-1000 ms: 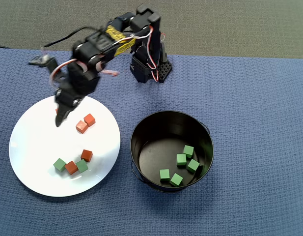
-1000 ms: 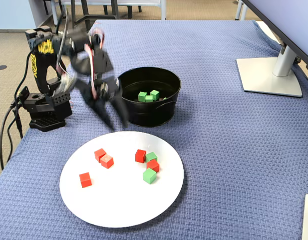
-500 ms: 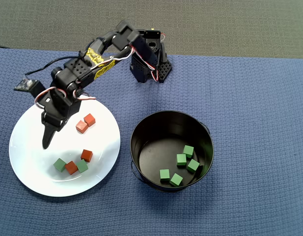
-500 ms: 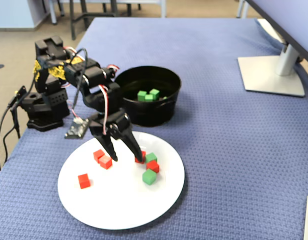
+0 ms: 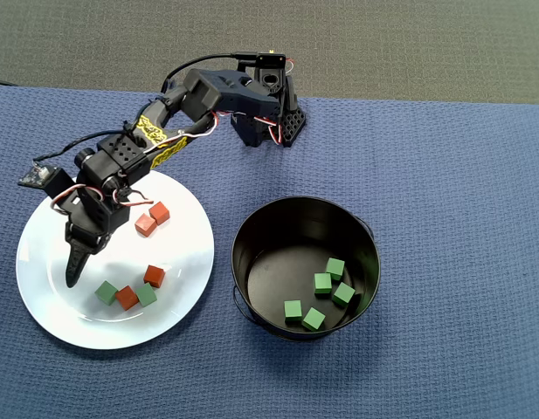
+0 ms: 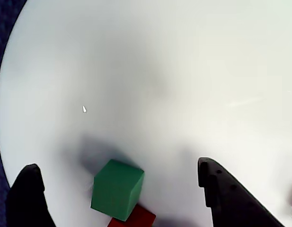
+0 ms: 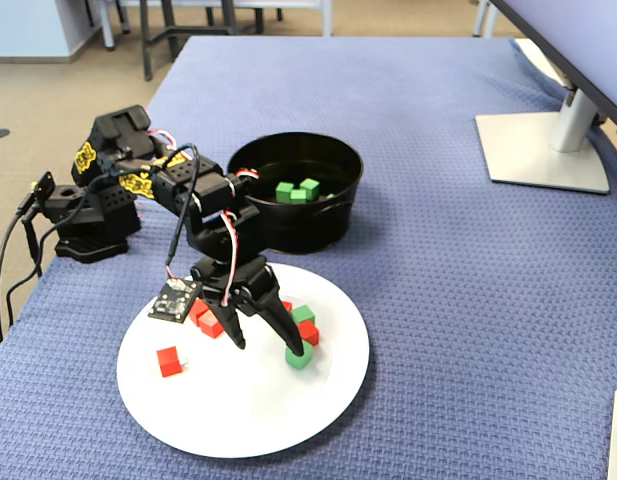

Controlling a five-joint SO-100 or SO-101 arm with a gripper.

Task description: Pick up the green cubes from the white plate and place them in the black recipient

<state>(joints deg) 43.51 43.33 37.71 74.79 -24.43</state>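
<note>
Red-orange cubes [image 5: 152, 214] are seen beside the pincer [image 7: 268, 345], and a monitor stand [image 7: 548, 150] well apart on the blue-clothed tabletop [image 7: 468, 300].

The overhead camera looks straight down from well above, taking in part of the blue-clothed tabletop [image 5: 444, 175], with the arm's base [image 5: 267, 118] at the top edge, the white plate [image 5: 51, 314] at left and the black recipient [image 5: 252, 236] at centre. The fixed camera stands off the tabletop's plate side, facing across it at a slant, plate [image 7: 238, 420] nearest. The wrist camera rides very close above the plate [image 6: 160, 71], both fingers [image 6: 231, 198] entering at the bottom edge. All three share the plate and one green cube [image 6: 116, 189].
</note>
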